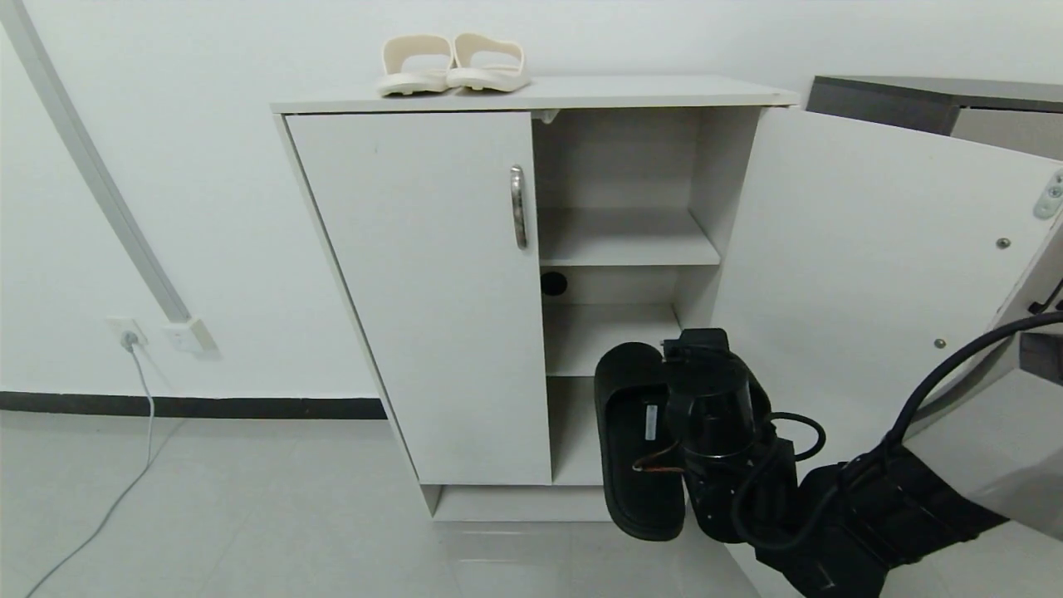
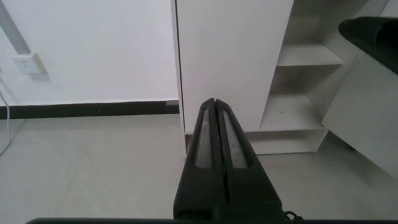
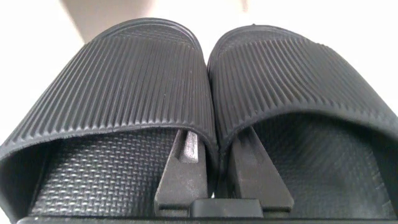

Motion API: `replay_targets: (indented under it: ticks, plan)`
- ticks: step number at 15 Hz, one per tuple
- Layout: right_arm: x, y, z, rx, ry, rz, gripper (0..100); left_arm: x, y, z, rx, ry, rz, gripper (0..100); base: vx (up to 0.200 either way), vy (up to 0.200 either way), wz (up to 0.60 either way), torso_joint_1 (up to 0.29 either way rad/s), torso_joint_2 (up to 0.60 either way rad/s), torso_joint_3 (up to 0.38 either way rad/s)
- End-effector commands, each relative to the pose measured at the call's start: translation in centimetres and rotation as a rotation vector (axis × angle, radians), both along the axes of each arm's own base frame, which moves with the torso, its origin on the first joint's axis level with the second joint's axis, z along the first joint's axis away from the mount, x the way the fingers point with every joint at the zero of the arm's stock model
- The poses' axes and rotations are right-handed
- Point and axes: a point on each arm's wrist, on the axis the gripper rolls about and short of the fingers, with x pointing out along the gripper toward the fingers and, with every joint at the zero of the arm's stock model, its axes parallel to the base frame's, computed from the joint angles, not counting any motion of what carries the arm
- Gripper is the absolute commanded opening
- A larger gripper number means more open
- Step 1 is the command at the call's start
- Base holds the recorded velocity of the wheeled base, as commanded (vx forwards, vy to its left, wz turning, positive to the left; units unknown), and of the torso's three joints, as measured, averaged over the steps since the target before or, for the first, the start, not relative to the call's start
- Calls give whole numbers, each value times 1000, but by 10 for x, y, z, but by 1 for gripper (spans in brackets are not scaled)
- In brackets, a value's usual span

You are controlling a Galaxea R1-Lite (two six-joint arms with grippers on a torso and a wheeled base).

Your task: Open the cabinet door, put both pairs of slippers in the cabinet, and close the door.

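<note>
Nearby, cream slippers (image 1: 453, 65) atop open cabinet (image 1: 415, 291), right gripper (image 3: 214, 168) clamping black slippers (image 1: 627, 448), left gripper (image 2: 214, 134) closed.

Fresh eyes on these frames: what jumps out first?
The black slippers, pinched side by side by the right gripper, hang in front of the open right half of the cabinet, low by the bottom shelves. The cream slippers sit on the cabinet top, above the closed left door, while the right door stands swung wide open.
</note>
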Motion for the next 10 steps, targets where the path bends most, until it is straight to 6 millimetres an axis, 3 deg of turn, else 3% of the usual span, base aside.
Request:
replay_targets:
  ticks: [1, 7, 10]
  plan:
    - [3, 5, -11, -13, 19, 20, 0, 0, 0, 0, -1, 2, 0, 0, 0, 0, 0, 0, 0, 0]
    - [21, 15, -25, -10, 34, 43, 0, 0, 0, 0, 0, 2, 0, 0, 0, 0, 0, 0, 0, 0]
    - [21, 15, -26, -10, 35, 46, 0, 0, 0, 0, 0, 2, 0, 0, 0, 0, 0, 5, 1, -144]
